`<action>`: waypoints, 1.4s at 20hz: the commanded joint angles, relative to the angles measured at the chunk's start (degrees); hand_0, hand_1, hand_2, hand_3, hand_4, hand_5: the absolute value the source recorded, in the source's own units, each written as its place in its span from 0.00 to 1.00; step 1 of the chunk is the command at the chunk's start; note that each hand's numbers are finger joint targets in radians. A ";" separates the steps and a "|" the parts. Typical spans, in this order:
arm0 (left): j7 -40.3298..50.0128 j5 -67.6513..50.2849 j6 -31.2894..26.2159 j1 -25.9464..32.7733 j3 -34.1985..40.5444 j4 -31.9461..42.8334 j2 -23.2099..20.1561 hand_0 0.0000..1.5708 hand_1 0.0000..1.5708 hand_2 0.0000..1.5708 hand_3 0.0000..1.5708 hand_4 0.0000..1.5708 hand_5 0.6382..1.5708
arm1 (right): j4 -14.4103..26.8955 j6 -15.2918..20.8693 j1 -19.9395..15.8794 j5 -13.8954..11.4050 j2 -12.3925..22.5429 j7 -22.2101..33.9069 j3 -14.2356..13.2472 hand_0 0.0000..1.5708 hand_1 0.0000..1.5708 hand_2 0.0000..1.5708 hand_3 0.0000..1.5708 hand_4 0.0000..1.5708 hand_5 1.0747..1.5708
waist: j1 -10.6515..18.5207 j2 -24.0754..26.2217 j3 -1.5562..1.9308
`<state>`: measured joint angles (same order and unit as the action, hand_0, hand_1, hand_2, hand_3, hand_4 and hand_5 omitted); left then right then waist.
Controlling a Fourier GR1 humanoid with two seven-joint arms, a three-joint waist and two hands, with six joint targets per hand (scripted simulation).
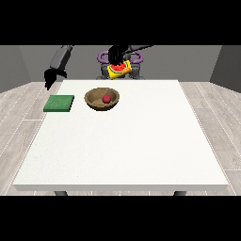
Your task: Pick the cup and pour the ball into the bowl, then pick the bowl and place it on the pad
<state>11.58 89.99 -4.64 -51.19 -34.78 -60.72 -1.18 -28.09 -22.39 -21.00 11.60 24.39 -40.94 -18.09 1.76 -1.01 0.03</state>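
A brown wooden bowl (96, 101) sits on the white table (127, 146) at the far left-centre, and a small red ball (107, 98) lies inside it. To its left a flat green pad (59, 103) rests near the table's left edge. A yellow and red cup (118, 70) hangs tilted in the air behind the bowl, above the table's far edge. The hand at the view's right (114, 55) reaches in from above and is shut on that cup. The hand at the view's left (49, 76) hangs just beyond the pad's far side, fingers pointing down, holding nothing.
The robot's grey torso with purple rings (101, 57) stands behind the table's far edge. Wooden floor surrounds the table. The table's near and right parts bear nothing that I can see.
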 commanded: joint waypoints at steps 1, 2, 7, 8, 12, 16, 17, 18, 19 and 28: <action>-2.96 -2.68 0.92 1.07 4.06 -4.13 -1.14 0.49 0.49 1.00 1.00 0.68 0.99 | 1.85 -2.27 0.47 1.05 -0.69 1.68 -0.26 0.00 0.00 0.19 0.16 0.46 0.97 | 2.55 0.14 0.00; -2.65 -6.09 3.29 0.53 9.20 -4.63 -3.19 0.13 0.13 1.00 1.00 0.65 1.00 | 1.19 -1.29 1.45 0.69 -1.67 1.55 0.21 0.00 0.00 0.19 0.16 0.46 0.97 | 2.47 0.52 -0.05; -8.64 -17.29 13.49 11.20 19.10 -7.85 -9.43 0.51 0.51 1.00 1.00 0.52 0.93 | 0.33 -1.97 2.80 2.46 0.62 1.16 -1.74 0.00 0.00 0.19 0.16 0.46 0.97 | 7.76 -1.58 -0.23; -9.04 -20.03 14.98 14.57 19.80 -7.90 -7.41 0.97 0.97 1.00 1.00 0.55 0.94 | 0.14 0.63 0.82 3.15 0.50 2.96 -2.59 0.00 0.00 0.22 0.21 0.46 0.98 | 9.86 -2.47 -0.37; -18.30 -33.46 19.01 23.48 24.49 -7.90 -4.23 0.89 0.89 0.77 0.61 0.83 1.00 | -0.91 1.87 0.01 4.17 1.29 1.87 -3.99 0.00 0.00 0.23 0.21 0.46 0.98 | 13.19 -9.30 -0.68; -30.65 -45.01 24.87 28.96 28.95 -8.19 -2.51 0.82 0.82 0.70 0.50 0.91 1.00 | -2.60 3.21 -2.01 6.16 2.11 0.91 -6.20 0.00 0.00 0.24 0.12 0.44 0.96 | 16.50 -15.43 -0.72; -34.97 -48.19 23.93 29.83 29.79 -9.10 -3.60 0.83 0.83 0.71 0.50 0.92 1.00 | -2.06 5.00 -2.00 7.06 0.81 0.15 -7.32 0.00 0.00 0.24 0.07 0.44 0.95 | 18.89 -16.41 -0.58; -37.81 -51.83 23.60 28.81 32.68 -8.59 -4.48 0.82 0.82 0.70 0.48 0.91 1.00 | -2.51 3.37 -2.16 7.34 2.37 0.76 -7.43 0.00 0.00 0.25 0.15 0.44 0.95 | 18.01 -18.09 -0.49; -41.47 -54.71 21.49 28.51 33.03 -8.93 -4.91 0.79 0.79 0.69 0.47 0.90 0.99 | -2.29 4.47 -3.54 7.96 2.11 1.51 -8.02 0.00 0.00 0.26 0.15 0.44 0.95 | 19.29 -18.89 -0.36; -49.56 -72.14 6.45 24.45 40.95 0.74 -3.78 0.00 0.00 0.00 0.00 0.00 0.00 | -8.52 4.71 -6.59 9.09 0.90 0.95 -7.58 0.00 0.00 0.00 0.00 0.00 1.00 | 15.63 -27.91 -0.16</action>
<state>-33.78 23.18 5.65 -25.30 2.95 -63.65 -4.17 -36.52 -20.07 -23.92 20.58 26.04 -40.62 -25.74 18.02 -24.06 -1.66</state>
